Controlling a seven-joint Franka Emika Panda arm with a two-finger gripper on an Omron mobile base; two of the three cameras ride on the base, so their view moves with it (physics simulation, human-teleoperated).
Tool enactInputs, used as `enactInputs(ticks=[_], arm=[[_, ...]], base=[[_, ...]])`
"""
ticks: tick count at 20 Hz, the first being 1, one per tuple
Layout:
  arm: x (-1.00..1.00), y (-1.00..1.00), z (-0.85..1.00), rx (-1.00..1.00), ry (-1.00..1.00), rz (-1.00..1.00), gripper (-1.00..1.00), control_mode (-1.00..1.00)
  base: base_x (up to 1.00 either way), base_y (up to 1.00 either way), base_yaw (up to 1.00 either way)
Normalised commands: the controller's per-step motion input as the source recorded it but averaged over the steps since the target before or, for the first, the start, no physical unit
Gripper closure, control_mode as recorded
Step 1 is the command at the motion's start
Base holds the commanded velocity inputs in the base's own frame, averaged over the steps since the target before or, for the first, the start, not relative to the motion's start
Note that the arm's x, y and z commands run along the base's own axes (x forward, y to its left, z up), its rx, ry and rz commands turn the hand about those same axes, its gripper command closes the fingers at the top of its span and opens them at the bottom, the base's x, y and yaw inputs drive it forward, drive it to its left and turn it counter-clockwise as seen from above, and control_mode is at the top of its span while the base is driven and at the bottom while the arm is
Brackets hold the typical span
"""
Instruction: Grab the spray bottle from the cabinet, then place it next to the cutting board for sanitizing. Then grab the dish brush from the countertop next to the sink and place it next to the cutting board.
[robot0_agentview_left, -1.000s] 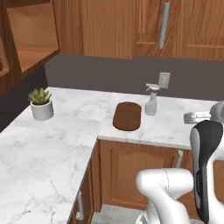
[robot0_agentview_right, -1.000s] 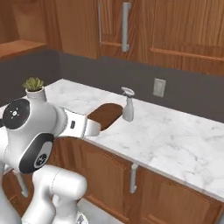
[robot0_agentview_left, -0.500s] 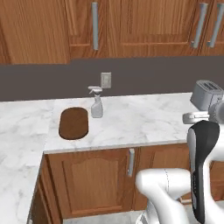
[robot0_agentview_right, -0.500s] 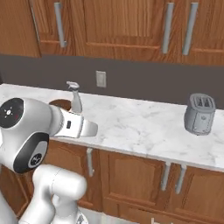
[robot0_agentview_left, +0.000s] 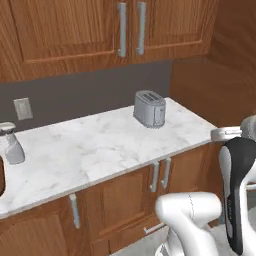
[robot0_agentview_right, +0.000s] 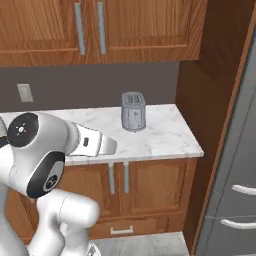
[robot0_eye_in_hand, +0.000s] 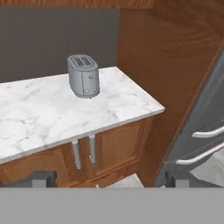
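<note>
A: Start close in. What is the gripper (robot0_eye_in_hand: 109, 183) doing?

B: In the hand view its two dark fingertips (robot0_eye_in_hand: 40, 179) rise far apart at the bottom edge, so the fingers are spread and hold nothing. The arm is folded in close over the base, with the hand aimed out across the countertop (robot0_agentview_left: 105, 147).

A: And past the hand?

B: The marble slab, with a grey toaster (robot0_agentview_left: 149, 109) toward its back, near the tall wooden end panel (robot0_agentview_right: 210, 120). A dark refrigerator (robot0_agentview_right: 235, 165) stands just beyond that panel.

A: Where is the spray bottle?

B: In the left base view the spray bottle (robot0_agentview_left: 12, 145) stands upright on the countertop, well to the left of the toaster, under the wall outlet (robot0_agentview_left: 21, 108). A sliver of the dark cutting board (robot0_agentview_left: 1, 175) shows just beside it at the frame's left edge.

A: So that part looks done?

B: I judge so. The dish brush comes next, and I cannot see it or the sink on this stretch. Nothing near the toaster resembles it, so which way it lies from the hand cannot be told here.
</note>
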Motion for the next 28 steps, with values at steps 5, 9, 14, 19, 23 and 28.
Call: enactInputs(ticks=[5,9,14,19,23,28], arm=[[0.0,0.0,0.0,0.0,0.0,0.0,-1.0,1.0],[0.0,0.0,0.0,0.0,0.0,0.0,-1.0,1.0],[0.0,0.0,0.0,0.0,0.0,0.0,-1.0,1.0],[0.0,0.0,0.0,0.0,0.0,0.0,-1.0,1.0],[0.0,0.0,0.0,0.0,0.0,0.0,-1.0,1.0],[0.0,0.0,0.0,0.0,0.0,0.0,-1.0,1.0]], base=[[0.0,-0.29,-0.87],[0.0,-0.58,-0.78],[0.0,-0.63,-0.67],[0.0,-0.44,-0.63],[0.05,0.06,-0.65],[0.14,0.09,-0.67]])
